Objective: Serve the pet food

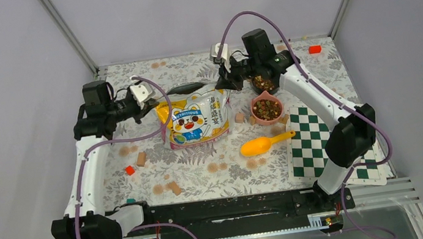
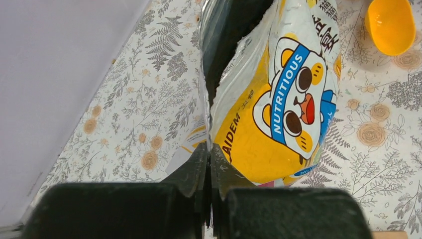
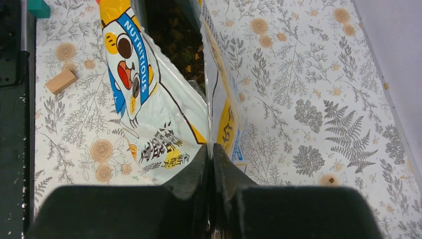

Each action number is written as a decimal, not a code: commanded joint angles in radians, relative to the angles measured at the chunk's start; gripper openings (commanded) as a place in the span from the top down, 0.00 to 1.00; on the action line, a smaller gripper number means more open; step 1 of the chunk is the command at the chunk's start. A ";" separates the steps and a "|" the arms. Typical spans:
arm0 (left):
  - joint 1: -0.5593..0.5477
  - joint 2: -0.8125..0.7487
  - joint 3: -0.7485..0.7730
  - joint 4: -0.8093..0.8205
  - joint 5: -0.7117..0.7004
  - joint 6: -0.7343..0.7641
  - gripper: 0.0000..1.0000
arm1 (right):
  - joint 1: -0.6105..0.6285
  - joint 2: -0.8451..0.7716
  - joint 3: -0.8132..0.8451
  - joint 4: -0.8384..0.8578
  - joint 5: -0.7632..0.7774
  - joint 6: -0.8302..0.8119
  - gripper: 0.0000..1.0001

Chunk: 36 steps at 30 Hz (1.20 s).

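The glossy yellow and white cat bag (image 1: 196,118) stands upright on the floral table with its dark open mouth upward. My left gripper (image 1: 155,105) is shut on the bag's left rim edge (image 2: 209,147). My right gripper (image 1: 223,84) is shut on the bag's right rim edge (image 3: 211,147). The two hold the mouth spread apart. The pet food (image 1: 267,109) fills a pink bowl (image 1: 280,114) right of the bag. More kibble (image 1: 263,82) shows just behind it under the right arm. The bag's inside (image 3: 174,40) is dark, with kibble dimly visible.
A yellow scoop (image 1: 265,144) lies in front of the bowl, next to a green checkered mat (image 1: 317,142). Tan wooden cubes (image 1: 141,159) (image 1: 174,187) (image 1: 239,117), small red blocks (image 1: 130,170) (image 1: 314,49) and a teal block (image 1: 130,200) are scattered about.
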 commanded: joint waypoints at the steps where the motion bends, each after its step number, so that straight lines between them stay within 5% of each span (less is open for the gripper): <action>1: 0.003 -0.011 0.060 -0.043 -0.103 0.123 1.00 | 0.013 -0.022 0.085 -0.104 0.113 -0.051 1.00; 8: 0.003 -0.077 0.040 -0.009 -0.302 0.164 1.00 | 0.011 -0.087 0.094 -0.106 0.298 -0.092 1.00; 14: 0.002 -0.185 -0.046 0.217 -0.462 0.138 1.00 | 0.010 -0.172 0.070 0.069 0.375 -0.006 1.00; 25: -0.009 -0.327 -0.302 0.381 -0.622 0.253 1.00 | 0.010 -0.327 -0.433 0.569 0.462 -0.127 1.00; 32: -0.011 -0.358 -0.365 0.377 -0.670 0.280 1.00 | 0.011 -0.338 -0.459 0.492 0.483 -0.215 0.98; 36: -0.012 -0.321 -0.256 0.344 -0.490 0.106 0.74 | 0.011 -0.322 -0.330 0.351 0.325 -0.119 0.74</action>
